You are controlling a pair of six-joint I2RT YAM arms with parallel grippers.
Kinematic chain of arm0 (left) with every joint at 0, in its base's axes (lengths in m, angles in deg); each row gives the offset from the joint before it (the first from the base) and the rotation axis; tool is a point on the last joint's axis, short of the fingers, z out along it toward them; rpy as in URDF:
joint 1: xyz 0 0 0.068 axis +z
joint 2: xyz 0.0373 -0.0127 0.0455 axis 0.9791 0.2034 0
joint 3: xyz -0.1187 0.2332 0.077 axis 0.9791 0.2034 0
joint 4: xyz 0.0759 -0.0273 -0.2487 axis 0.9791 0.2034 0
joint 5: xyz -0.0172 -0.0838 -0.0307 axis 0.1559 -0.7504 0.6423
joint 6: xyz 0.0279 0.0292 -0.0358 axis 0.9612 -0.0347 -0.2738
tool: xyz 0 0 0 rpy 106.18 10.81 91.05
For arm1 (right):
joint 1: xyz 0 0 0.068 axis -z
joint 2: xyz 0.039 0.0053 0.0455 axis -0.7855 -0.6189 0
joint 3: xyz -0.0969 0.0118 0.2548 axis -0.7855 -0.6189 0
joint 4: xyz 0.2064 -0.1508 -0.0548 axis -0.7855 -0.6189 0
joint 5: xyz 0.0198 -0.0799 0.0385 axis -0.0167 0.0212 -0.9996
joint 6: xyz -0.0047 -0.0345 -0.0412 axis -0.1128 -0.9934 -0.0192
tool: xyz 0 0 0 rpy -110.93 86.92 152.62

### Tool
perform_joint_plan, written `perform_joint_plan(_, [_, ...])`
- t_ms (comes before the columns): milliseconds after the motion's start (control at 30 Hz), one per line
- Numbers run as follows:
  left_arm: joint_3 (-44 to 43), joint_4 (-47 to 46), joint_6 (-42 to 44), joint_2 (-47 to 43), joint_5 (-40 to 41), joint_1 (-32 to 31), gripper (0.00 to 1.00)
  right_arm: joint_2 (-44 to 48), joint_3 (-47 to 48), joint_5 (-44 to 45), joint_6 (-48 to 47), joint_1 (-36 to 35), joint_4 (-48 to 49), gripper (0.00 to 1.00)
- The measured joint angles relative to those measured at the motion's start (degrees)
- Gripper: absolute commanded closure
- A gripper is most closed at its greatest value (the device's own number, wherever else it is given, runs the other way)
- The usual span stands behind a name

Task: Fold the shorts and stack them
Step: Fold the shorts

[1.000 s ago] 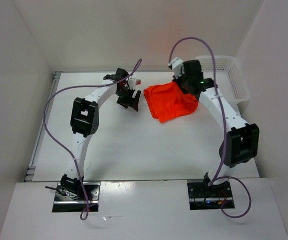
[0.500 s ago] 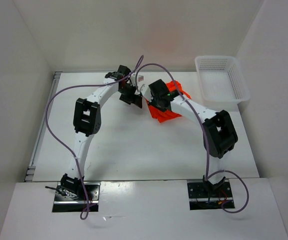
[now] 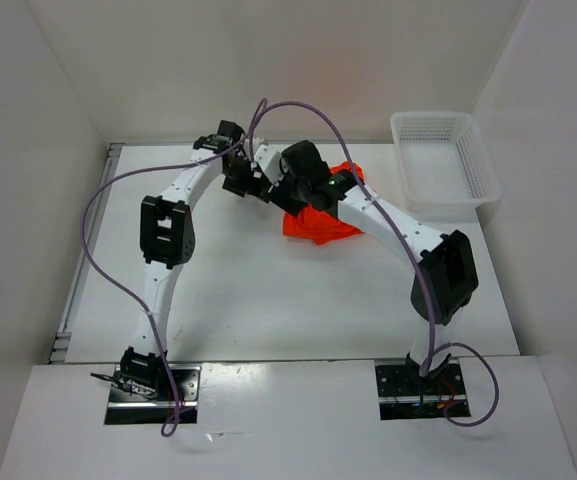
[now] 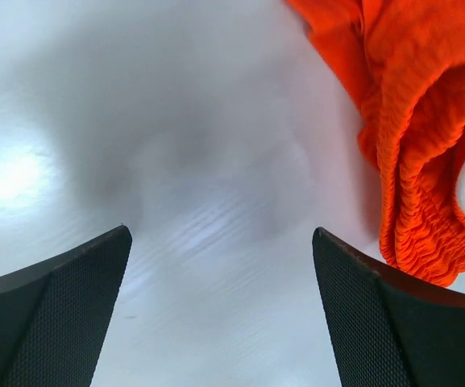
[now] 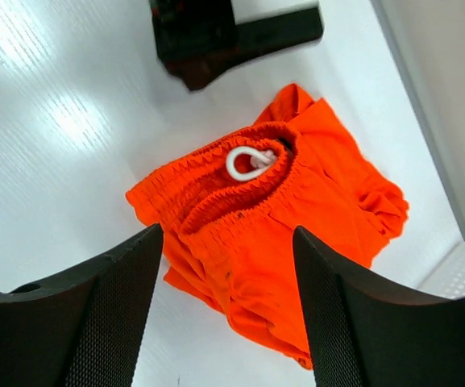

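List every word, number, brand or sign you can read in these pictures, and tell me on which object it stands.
There is no readable text in any view.
The shorts are plain orange with a white drawstring, with no label showing.
The basket is plain white mesh with no marking visible.

No readable text, labels, brands or numbers anywhere; arm markings perhaps too small.

White mesh basket (image 3: 484,172) upper right of the top view, sitting on the white table (image 3: 268,290) close to the right wall. Metal rail (image 3: 85,250) runs down the table's left edge. White walls (image 3: 298,70) on three sides. Perforated white patch (image 5: 462,270) lower right of the right wrist view, probably the basket's corner.
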Motion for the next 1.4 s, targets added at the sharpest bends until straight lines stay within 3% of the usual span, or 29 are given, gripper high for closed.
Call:
perform_joint_plan(167, [-7.39, -0.57, 0.00, 0.00, 1.09, 0.35, 0.00, 4.90, -7.69, -0.31, -0.09, 2.12, 2.03, 0.33])
perform_joint_plan(400, [-12.11, -3.50, 0.00, 1.38, -1.38, -5.25, 0.00, 4.20, -16.50, 0.02, -0.85, 11.17, 2.84, 0.29])
perform_joint_plan(633, [-13.79, -5.38, 0.00, 6.86, -2.21, -9.07, 0.00, 0.55, -19.50, -0.57, -2.49, 13.05, 5.81, 0.29])
perform_joint_plan(767, [-14.47, -6.27, 0.00, 9.73, -1.07, -9.94, 0.00, -4.24, -19.56, -0.96, -3.32, 13.05, 6.86, 0.42])
perform_joint_plan(800, [-14.64, -6.47, 0.00, 10.23, -0.52, -10.05, 0.00, -5.16, -19.58, -1.05, -3.63, 13.05, 6.88, 0.57])
perform_joint_plan(867, [-14.80, -7.04, -0.04, 10.95, 0.33, -10.14, 0.08, -6.60, -19.65, -1.31, -4.61, 13.05, 6.91, 0.73])
perform_joint_plan(933, [-14.82, -7.13, -0.04, 11.23, 0.96, -10.25, 0.40, -6.95, -19.76, -1.75, -5.35, 13.03, 6.93, 0.94])
perform_joint_plan(1000, [-14.82, -7.13, -0.28, 11.23, 1.29, -10.38, 0.53, -6.93, -19.76, -2.05, -5.84, 12.57, 7.19, 0.99])
perform_joint_plan(1067, [-14.91, -7.26, -0.17, 11.23, 1.29, -10.47, 0.62, -6.86, -20.04, -2.36, -6.27, 11.89, 7.26, 1.00])
perform_joint_plan(1200, [-14.21, -7.10, -0.07, 10.93, 0.66, -10.14, 0.69, -5.16, -21.35, -4.76, -6.62, 7.72, 6.64, 1.00])
perform_joint_plan(1333, [-5.97, -5.40, -0.11, 6.16, -2.78, -8.61, 0.71, -1.55, -22.53, -8.87, -4.96, 0.63, 5.55, 0.99])
perform_joint_plan(1400, [0.87, -4.61, -0.15, 1.92, -4.35, -7.30, 0.71, -0.11, -22.53, -11.04, -3.58, -2.25, 5.46, 0.89])
